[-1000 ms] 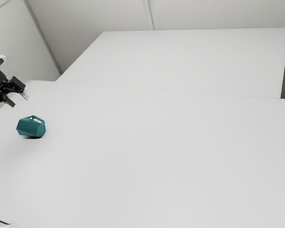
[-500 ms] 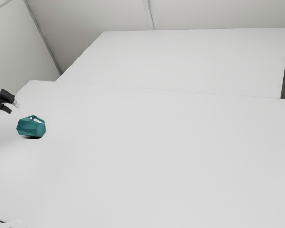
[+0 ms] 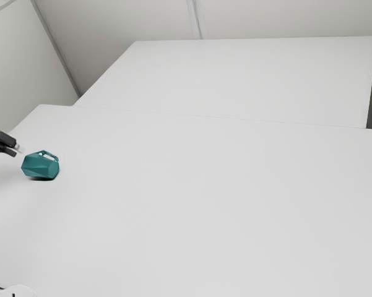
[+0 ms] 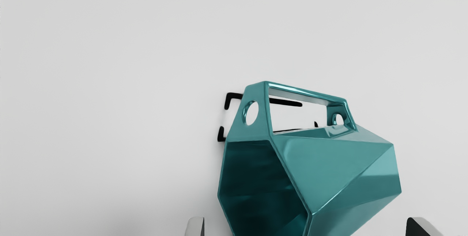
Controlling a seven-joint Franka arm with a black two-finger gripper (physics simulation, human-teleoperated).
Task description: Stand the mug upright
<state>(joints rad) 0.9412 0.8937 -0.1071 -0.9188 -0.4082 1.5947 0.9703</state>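
The teal mug point(image 3: 41, 166) lies on its side on the white tabletop point(image 3: 192, 198), at the left of the exterior frame, just to the lower right of the released claw point(image 3: 16, 151), whose fingers stand wide apart. Its long axis runs roughly left to right there, mouth towards the claw, angular handle point(image 4: 307, 93) uppermost. The faceted walls look glossy, perhaps glazed or metallic.
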